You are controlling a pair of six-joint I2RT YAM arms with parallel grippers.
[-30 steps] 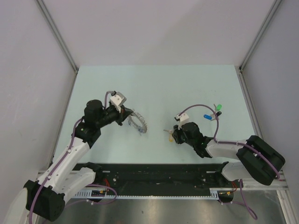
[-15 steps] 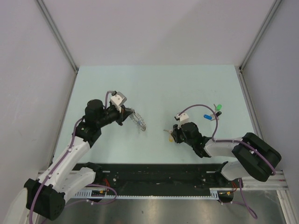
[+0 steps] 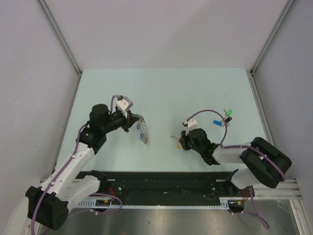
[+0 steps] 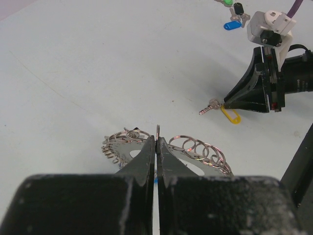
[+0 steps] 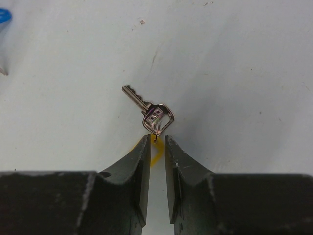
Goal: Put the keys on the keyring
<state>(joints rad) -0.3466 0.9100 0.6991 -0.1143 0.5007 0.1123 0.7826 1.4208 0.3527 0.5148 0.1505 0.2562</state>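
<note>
— Just ahead of your right gripper (image 5: 156, 139) lies the silver key (image 5: 148, 107), head nearest, almost touching your tips.
— Which way does it point?
— Its blade runs away from you and to the left. Its yellow tag (image 5: 156, 152) sits under your jaws, which stand a little apart and squeeze nothing I can see.
— And the keyring (image 4: 195, 146)?
— Well apart, pinched tight in your left gripper (image 4: 157, 142). Your right arm is nearer the key.
</note>
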